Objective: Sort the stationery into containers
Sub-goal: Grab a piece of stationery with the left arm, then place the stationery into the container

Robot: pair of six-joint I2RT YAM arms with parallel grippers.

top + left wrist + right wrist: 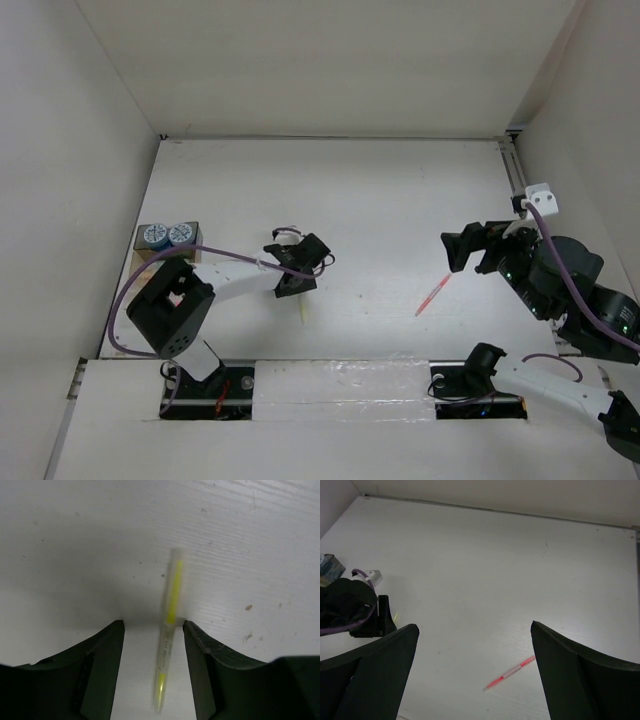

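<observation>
A thin yellow pen (pixel 169 630) lies on the white table between the fingers of my left gripper (pixel 152 625), which is open and touches it on neither side; from above, the pen (pixel 303 312) pokes out just below the gripper (pixel 305 275). A thin pink-red pen (pixel 432 295) lies right of centre and also shows in the right wrist view (pixel 510 674). My right gripper (pixel 474 629) is open and empty, hovering above and just right of it (pixel 452 252). The tan tray (pixel 190 252) at the left holds two blue-and-white cylinders (pixel 155 236) (pixel 181 233).
The left arm's elbow (pixel 170 310) covers part of the tray. White walls close in the table on the left, back and right. A purple cable (pixel 230 258) runs along the left arm. The left arm (pixel 350 610) shows in the right wrist view.
</observation>
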